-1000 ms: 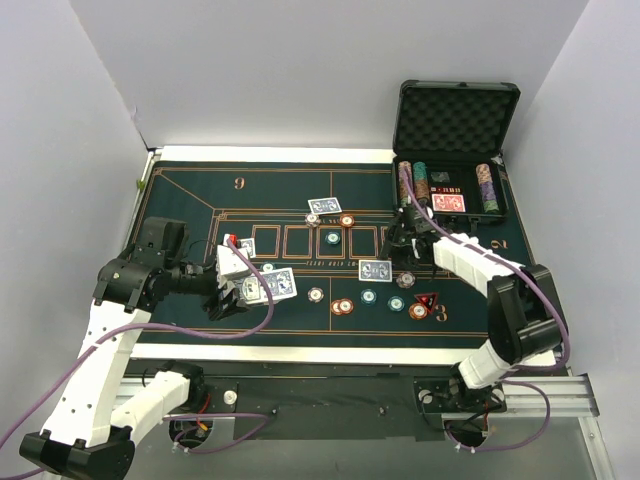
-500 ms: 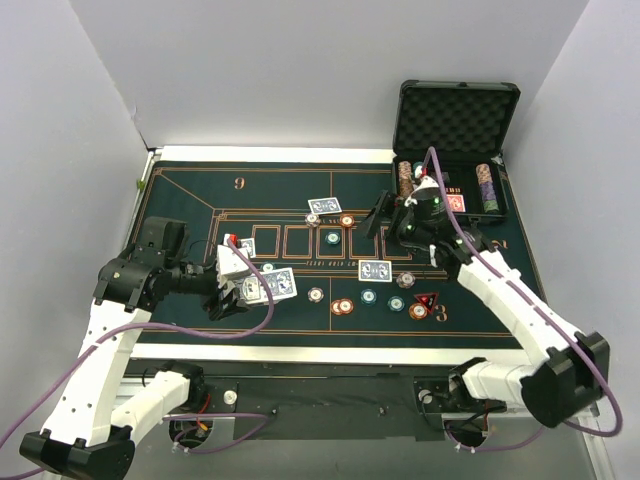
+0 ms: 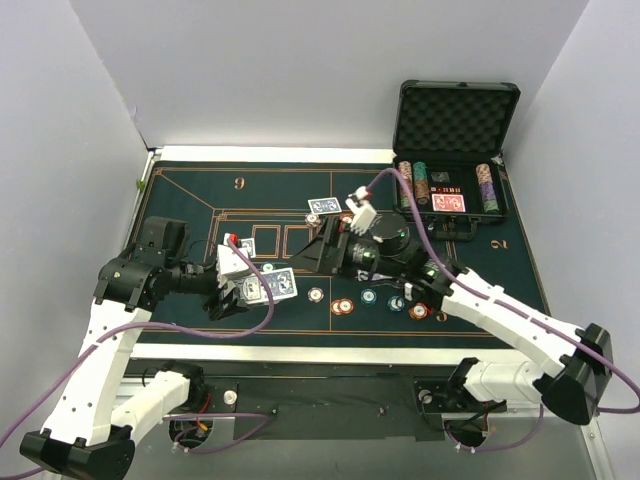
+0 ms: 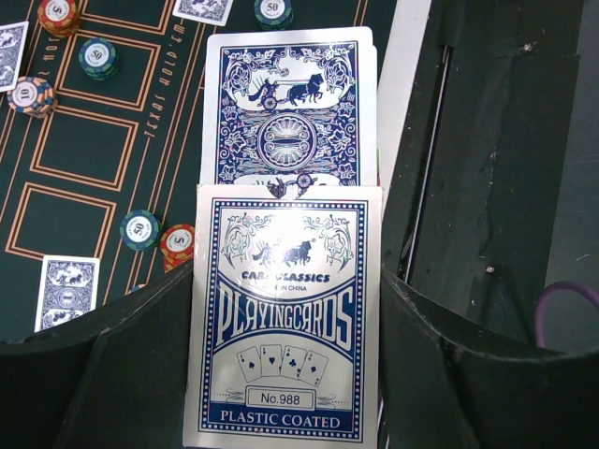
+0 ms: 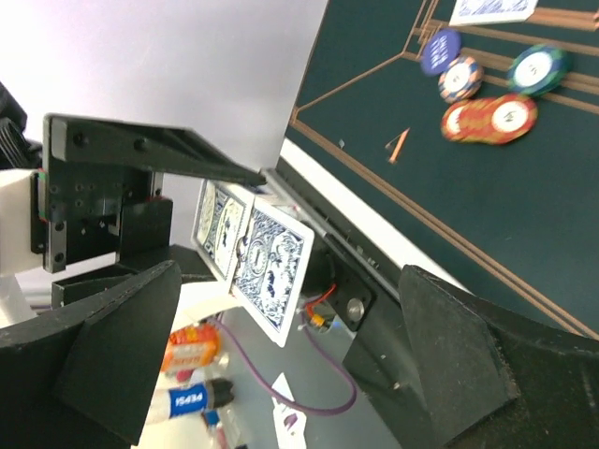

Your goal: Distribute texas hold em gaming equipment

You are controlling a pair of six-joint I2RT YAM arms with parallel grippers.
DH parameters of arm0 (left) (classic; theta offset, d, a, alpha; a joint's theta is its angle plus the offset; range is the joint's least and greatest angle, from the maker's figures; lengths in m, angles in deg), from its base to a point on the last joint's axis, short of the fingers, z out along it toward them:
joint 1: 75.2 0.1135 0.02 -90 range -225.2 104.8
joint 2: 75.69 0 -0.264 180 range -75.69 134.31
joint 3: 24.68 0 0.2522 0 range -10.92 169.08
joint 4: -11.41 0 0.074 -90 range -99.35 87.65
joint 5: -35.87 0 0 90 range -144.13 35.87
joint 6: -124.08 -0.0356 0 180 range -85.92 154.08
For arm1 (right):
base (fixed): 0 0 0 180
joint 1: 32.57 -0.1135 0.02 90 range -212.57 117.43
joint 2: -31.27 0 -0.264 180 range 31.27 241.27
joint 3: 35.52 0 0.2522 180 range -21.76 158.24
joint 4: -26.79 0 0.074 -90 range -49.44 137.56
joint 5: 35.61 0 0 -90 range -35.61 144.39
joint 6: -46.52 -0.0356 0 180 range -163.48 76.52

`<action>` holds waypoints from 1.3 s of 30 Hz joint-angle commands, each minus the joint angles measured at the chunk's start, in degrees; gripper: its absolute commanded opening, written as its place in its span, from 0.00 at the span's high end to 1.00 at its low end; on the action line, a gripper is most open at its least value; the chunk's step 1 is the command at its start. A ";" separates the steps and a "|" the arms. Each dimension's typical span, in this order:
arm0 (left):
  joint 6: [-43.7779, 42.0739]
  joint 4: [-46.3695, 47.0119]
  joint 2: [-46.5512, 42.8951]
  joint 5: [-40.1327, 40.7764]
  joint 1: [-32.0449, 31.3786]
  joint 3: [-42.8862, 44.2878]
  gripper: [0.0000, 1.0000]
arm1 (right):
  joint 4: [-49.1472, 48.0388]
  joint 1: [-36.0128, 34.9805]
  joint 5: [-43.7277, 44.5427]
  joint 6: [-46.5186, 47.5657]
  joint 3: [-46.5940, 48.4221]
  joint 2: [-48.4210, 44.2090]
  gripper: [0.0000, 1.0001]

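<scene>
My left gripper [image 3: 243, 288] [image 4: 285, 313] is shut on a blue card pack [image 4: 284, 323], from which a blue-backed card [image 4: 286, 112] [image 3: 280, 284] sticks forward. My right gripper [image 3: 318, 252] [image 5: 281, 318] hangs open over the mat's middle, facing that pack. The pack's cards [image 5: 267, 267] show beyond its spread fingers, apart from them. Poker chips [image 3: 343, 305] [image 5: 491, 117] lie in a loose row on the green mat [image 3: 190, 200]. Blue-backed cards [image 3: 324, 205] [image 4: 67, 292] lie face down on the mat.
The open black case [image 3: 455, 150] stands at the back right with chip stacks [image 3: 420, 185] and a red-backed deck [image 3: 447, 203] inside. The right arm [image 3: 480, 300] stretches across the mat's right half. A purple cable [image 3: 250, 325] loops below the left gripper.
The right arm has swung from beside the case leftward across the mat toward the left gripper, and its jaws have opened wide. The left gripper and its pack have not moved.
</scene>
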 commanded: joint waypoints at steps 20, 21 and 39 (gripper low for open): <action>1.03 3.27 -1.12 -2.98 0.26 1.72 0.65 | -14.89 -7.98 -1.26 -8.91 -2.21 9.04 0.55; 1.03 3.36 -1.12 -2.90 0.26 1.72 0.65 | -14.98 -8.06 -1.26 -8.92 -2.39 9.04 0.57; 1.73 3.89 -1.03 -3.07 0.26 2.34 0.65 | -11.99 -4.11 -1.26 -8.57 -7.58 2.46 0.75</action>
